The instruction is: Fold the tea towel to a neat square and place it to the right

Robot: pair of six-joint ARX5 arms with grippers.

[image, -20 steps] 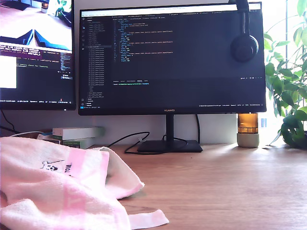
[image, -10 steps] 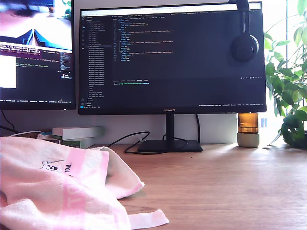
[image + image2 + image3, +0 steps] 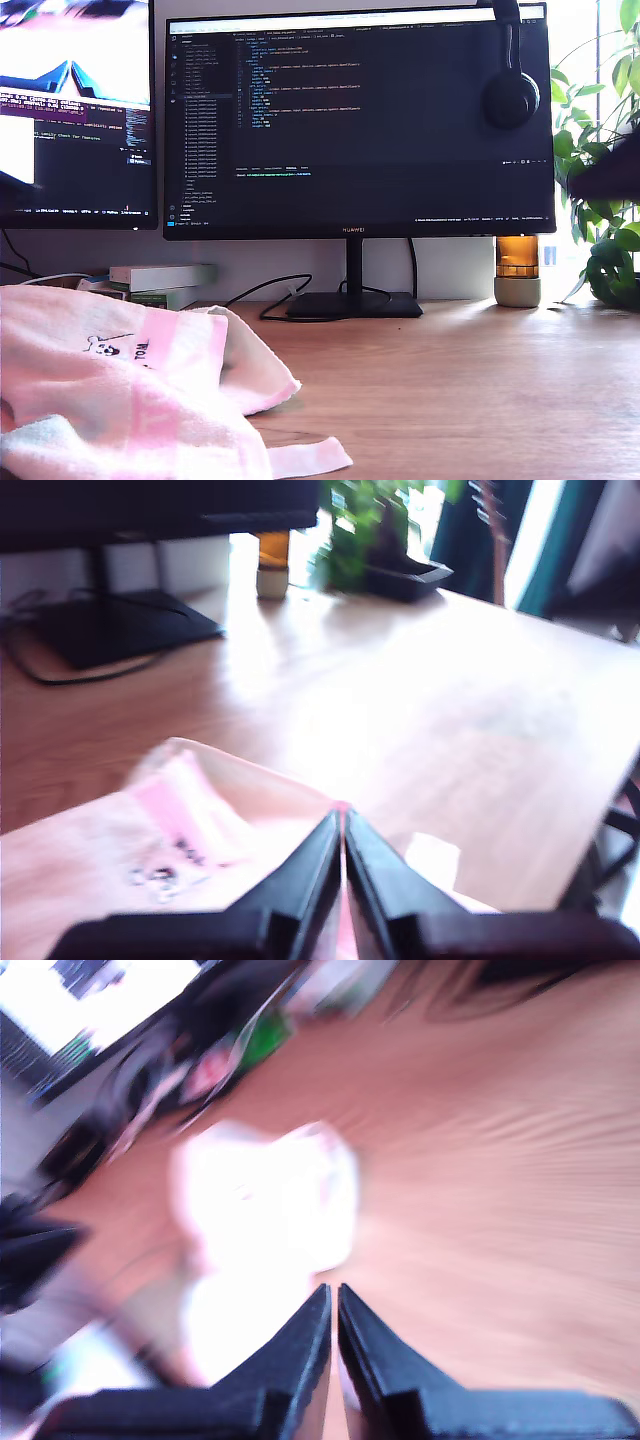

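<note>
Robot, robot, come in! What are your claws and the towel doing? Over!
My first gripper shut, above the tea towel. My second gripper shut, view blurred. Towel crumpled, unfolded, at exterior view's left. Desk beside it bare.

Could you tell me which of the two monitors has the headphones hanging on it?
The larger monitor, on the black stand in the middle of the exterior view, has the headphones hanging over its upper corner. The other monitor, cut off at that view's left edge, has none.

The wooden desk (image 3: 470,390) carries the rumpled tea towel (image 3: 120,400), monitor stand (image 3: 352,303) and amber jar (image 3: 517,270).
</note>
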